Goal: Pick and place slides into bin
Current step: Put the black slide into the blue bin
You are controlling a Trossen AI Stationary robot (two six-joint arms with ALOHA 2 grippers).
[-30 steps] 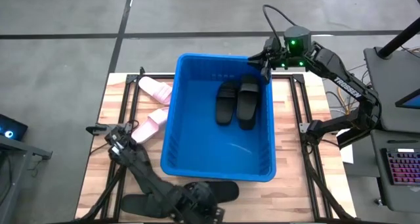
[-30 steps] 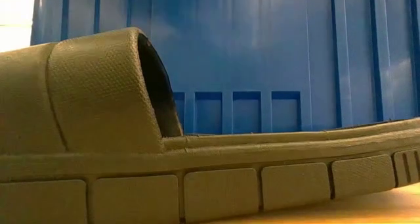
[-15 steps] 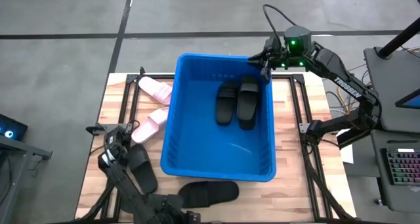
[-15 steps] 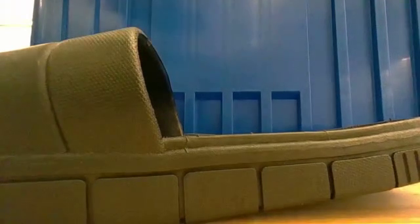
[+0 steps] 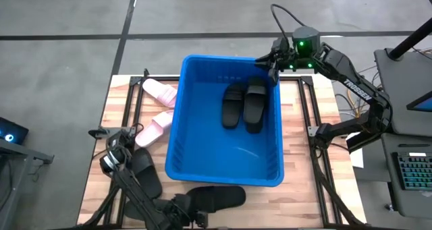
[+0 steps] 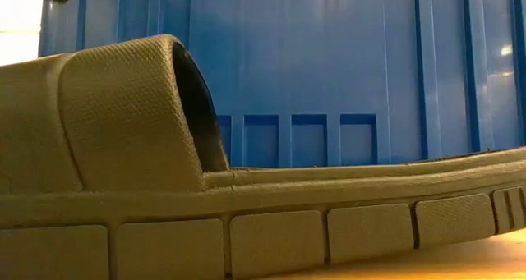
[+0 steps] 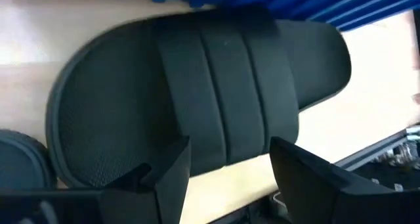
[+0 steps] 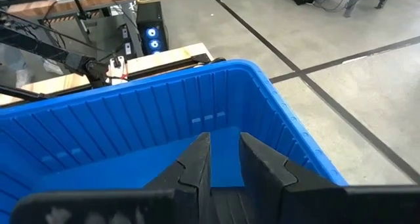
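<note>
The blue bin stands mid-table with two black slides lying flat in it. A black slide lies flat on the table left of the bin. My left gripper hangs close above one in front of the bin, open. In the left wrist view its fingers stand at the near edge of the ribbed strap, touching nothing that I can see. Another black slide lies by the table's near edge and fills the low view. My right gripper waits shut over the bin's far right corner.
Two pale pink slides lie on the table left of the bin, beyond the left gripper. Black frame rails run along the table's sides. A desk with a keyboard stands to the right.
My left arm has swung toward the table's left edge, and its gripper has come down toward the table. The black slide left of the bin, hidden under the arm before, now shows. The slides and the bin have kept still.
</note>
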